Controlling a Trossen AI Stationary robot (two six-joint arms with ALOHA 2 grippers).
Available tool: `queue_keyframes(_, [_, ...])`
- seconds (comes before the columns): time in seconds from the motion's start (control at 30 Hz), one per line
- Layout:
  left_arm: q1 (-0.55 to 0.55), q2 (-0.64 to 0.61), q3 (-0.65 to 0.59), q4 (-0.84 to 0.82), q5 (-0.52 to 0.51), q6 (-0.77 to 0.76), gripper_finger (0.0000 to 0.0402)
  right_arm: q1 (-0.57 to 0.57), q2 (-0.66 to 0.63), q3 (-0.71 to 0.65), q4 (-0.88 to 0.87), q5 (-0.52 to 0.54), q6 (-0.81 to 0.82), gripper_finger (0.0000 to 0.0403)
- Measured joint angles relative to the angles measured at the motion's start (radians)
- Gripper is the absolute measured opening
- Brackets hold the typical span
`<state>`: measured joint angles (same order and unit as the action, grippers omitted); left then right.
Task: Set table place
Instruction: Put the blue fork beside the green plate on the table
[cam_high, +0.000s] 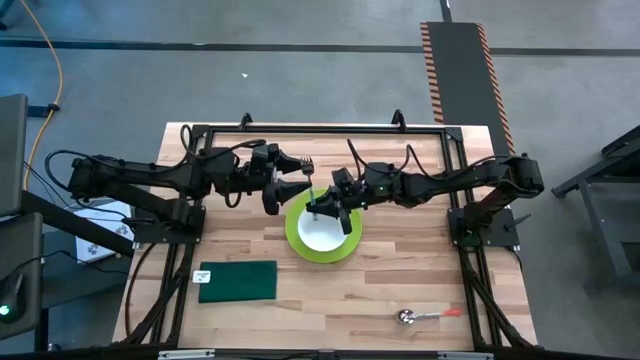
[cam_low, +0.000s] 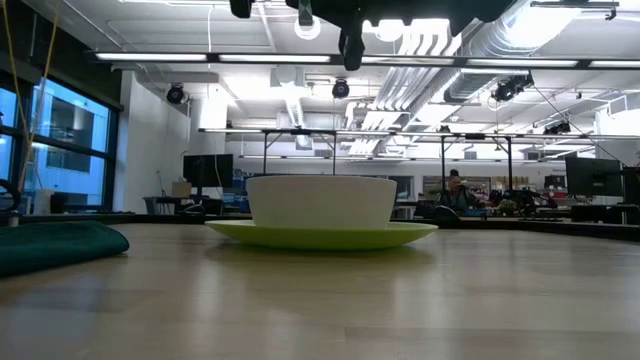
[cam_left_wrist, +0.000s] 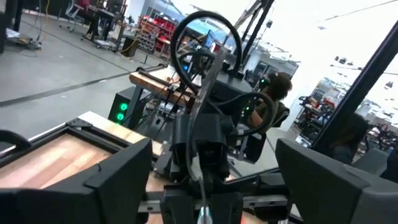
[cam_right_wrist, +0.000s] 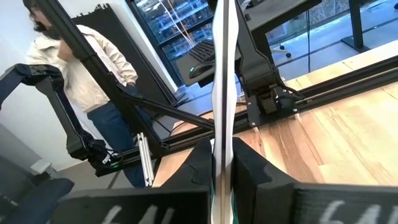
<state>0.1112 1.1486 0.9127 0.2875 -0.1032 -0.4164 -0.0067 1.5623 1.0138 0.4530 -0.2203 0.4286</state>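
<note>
A white bowl (cam_high: 322, 232) stands on a lime green plate (cam_high: 296, 240) in the middle of the wooden table (cam_high: 400, 285). Both also show in the low view, the bowl (cam_low: 320, 202) on the plate (cam_low: 320, 236). My right gripper (cam_high: 328, 206) hangs above the bowl, shut on a thin silver utensil (cam_right_wrist: 222, 74) that shows edge on. The utensil is a fork. My left gripper (cam_high: 305, 171) is open and empty just left of the plate's far side, facing the right gripper. My right gripper pinches the silver utensil between its two fingers (cam_right_wrist: 200, 163), at a place (cam_right_wrist: 221, 148) that the fingers mostly hide. The utensil lies across the fingertips and sticks out toward the table's far side. It is lifted clear of the table, above the bowl.
A dark green cloth (cam_high: 237, 281) lies flat at the near left of the table and also shows in the low view (cam_low: 55, 245). A spoon with a red handle (cam_high: 428, 315) lies at the near right. A black metal frame (cam_high: 320, 127) runs along the far edge. A person (cam_right_wrist: 93, 68) stands beyond the table.
</note>
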Motion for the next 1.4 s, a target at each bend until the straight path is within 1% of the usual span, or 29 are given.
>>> queue_keyframes(0.13, [0.0, -0.004, 0.0, -0.015, -0.001, 0.0, 0.0338, 0.0, 0.0, 0.0, 0.0, 0.0, 0.0, 0.0005])
queue_keyframes(0.33, [0.0, -0.011, 0.0, -0.031, 0.0, 0.0, 0.0323, 0.0, -0.002, 0.0, 0.001, 0.0, -0.001, 0.0005])
queue_keyframes(0.43, [0.0, -0.032, 0.0, -0.051, 0.012, 0.0, 0.0316, 0.0, -0.035, 0.0, -0.034, 0.001, -0.022, 0.0005])
queue_keyframes(0.67, [0.0, -0.144, 0.0, -0.174, 0.011, 0.016, 0.0313, 0.0, -0.202, 0.0, -0.294, 0.004, -0.118, 0.0005])
queue_keyframes(0.77, [0.0, -0.205, 0.0, -0.231, -0.01, 0.027, 0.0312, 0.0, -0.28, 0.0, -0.417, 0.013, -0.144, 0.0005])
queue_keyframes(0.87, [0.0, -0.265, 0.0, -0.3, -0.043, 0.03, 0.0312, 0.0, -0.353, -0.01, -0.518, 0.053, -0.15, 0.0005])
queue_keyframes(0.97, [0.0, -0.322, 0.0, -0.377, -0.086, 0.03, 0.0312, 0.0, -0.441, -0.082, -0.523, 0.077, -0.129, 0.0005])
queue_keyframes(1.17, [0.0, -0.405, 0.0, -0.486, -0.146, 0.031, 0.0311, 0.0, -0.648, -0.298, -0.485, 0.167, 0.014, 0.0005])
queue_keyframes(1.3, [0.0, -0.437, 0.0, -0.523, -0.152, 0.052, 0.031, 0.0, -0.772, -0.411, -0.434, 0.226, 0.111, 0.0005])
queue_keyframes(1.4, [0.0, -0.456, 0.0, -0.554, -0.143, 0.1, 0.031, 0.0, -0.835, -0.447, -0.425, 0.247, 0.149, 0.0005])
